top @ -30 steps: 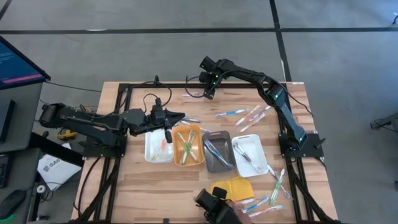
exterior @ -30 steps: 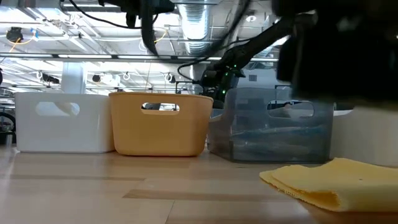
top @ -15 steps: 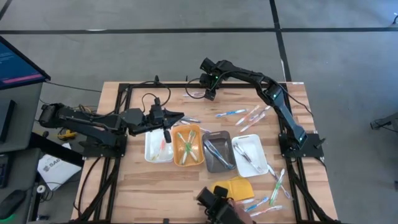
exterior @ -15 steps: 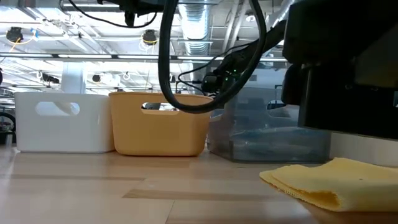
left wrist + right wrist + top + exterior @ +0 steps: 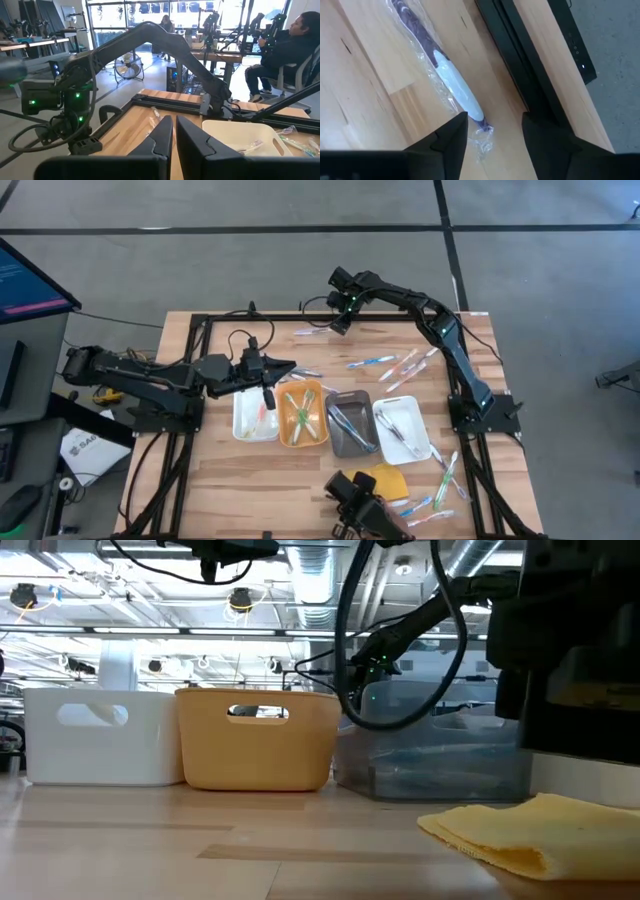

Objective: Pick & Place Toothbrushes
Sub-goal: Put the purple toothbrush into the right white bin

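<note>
A wrapped toothbrush (image 5: 445, 75) with a white and purple handle lies flat on the wood near the table's far edge (image 5: 312, 331). My right gripper (image 5: 492, 131) points down over its white end, open. The wrapper's tip lies between the fingers, close to one of them, and nothing is gripped. In the high view this gripper (image 5: 340, 326) is at the far middle of the table. More toothbrushes (image 5: 392, 363) lie loose at the right. My left gripper (image 5: 290, 367) hovers level, shut and holding nothing, just beyond the white tray (image 5: 250, 420) and orange tray (image 5: 303, 418).
A grey tray (image 5: 350, 425) and a second white tray (image 5: 400, 428) continue the row, and all hold toothbrushes. A yellow pad (image 5: 388, 478) lies at the near edge, with a dark object (image 5: 360, 502) beside it. Black frame rails (image 5: 520, 60) run along the far edge. A person (image 5: 290, 50) sits beyond the table.
My right gripper has shifted a little toward the table's right edge and sunk slightly over the far toothbrush, and its cable has swung with it. The dark object at the near edge has shifted toward the right.
</note>
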You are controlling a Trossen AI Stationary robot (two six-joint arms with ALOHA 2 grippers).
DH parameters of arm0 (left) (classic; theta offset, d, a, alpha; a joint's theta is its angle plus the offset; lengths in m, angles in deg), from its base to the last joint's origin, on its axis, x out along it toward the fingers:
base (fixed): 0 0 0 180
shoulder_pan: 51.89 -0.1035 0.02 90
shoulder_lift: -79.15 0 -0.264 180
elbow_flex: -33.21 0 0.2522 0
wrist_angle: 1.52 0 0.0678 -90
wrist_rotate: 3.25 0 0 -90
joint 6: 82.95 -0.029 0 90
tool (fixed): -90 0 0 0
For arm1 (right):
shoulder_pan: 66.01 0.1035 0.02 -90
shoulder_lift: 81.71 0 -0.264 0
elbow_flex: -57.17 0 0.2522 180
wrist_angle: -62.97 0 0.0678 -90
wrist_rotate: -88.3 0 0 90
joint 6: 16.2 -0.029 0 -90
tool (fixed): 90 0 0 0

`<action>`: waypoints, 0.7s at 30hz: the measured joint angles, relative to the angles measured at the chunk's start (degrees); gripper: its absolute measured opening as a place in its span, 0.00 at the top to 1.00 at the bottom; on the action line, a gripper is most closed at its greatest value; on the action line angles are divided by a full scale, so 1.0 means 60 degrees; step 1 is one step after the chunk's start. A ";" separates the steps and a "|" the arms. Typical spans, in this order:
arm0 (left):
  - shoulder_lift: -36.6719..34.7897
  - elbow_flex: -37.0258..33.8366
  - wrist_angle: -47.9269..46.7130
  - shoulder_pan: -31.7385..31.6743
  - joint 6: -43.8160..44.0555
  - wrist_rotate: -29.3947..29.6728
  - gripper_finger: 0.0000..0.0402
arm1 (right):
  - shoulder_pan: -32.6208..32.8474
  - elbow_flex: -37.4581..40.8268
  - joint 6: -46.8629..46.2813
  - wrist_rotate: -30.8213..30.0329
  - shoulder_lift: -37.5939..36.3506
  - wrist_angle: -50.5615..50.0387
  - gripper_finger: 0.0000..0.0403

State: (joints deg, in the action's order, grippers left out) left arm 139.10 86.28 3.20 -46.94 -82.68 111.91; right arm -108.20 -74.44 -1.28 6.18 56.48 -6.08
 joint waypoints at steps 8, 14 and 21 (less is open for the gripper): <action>0.0000 0.0000 0.0000 0.0000 -0.0004 0.0000 0.96 | 0.0045 -0.0185 -0.0188 0.0159 0.0351 -0.0223 0.58; -0.0066 0.0000 -0.0022 0.0000 0.0000 -0.0030 0.96 | 0.0060 -0.0881 0.0256 -0.0536 0.0883 -0.1536 0.61; -0.0073 0.0007 -0.0002 0.0000 -0.0001 -0.0106 0.96 | 0.0263 -0.1264 0.0554 -0.1013 0.1020 -0.1709 0.74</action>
State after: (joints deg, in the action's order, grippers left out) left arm 138.66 86.33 3.19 -46.94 -82.69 111.28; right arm -106.62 -82.02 2.04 0.10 62.60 -16.33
